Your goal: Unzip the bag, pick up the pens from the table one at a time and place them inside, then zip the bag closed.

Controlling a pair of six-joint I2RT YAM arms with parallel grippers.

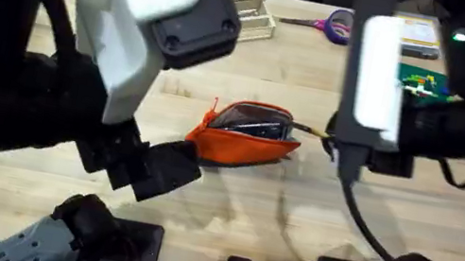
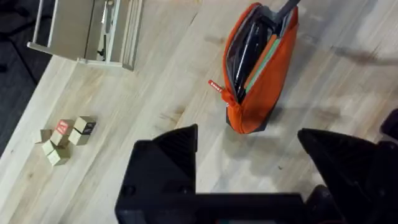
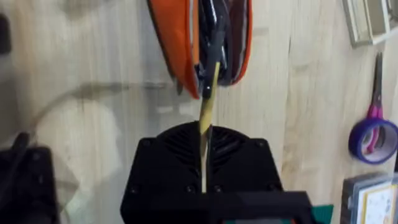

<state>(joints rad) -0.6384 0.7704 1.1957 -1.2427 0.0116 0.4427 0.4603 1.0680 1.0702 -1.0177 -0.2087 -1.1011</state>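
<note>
The orange bag [image 1: 245, 140] lies unzipped in the middle of the table [image 1: 294, 218], its mouth gaping. A black pen [image 2: 244, 45] rests inside it. My right gripper [image 3: 204, 155] is shut on the thin yellow pen [image 3: 208, 106], just off the bag's right end, and the pen's dark tip pokes into the opening of the bag [image 3: 180, 43]. In the overhead view the yellow pen [image 1: 309, 132] bridges the bag and the right gripper [image 1: 337, 147]. My left gripper [image 2: 249, 162] hovers open near the bag's left end [image 2: 255, 93], holding nothing.
Purple-handled scissors [image 1: 333, 23] lie at the back of the table, beside a pale organiser tray [image 1: 250, 4]. Small wooden blocks [image 2: 62, 137] sit off to the left of the bag. A green item [image 1: 423, 83] lies at the back right.
</note>
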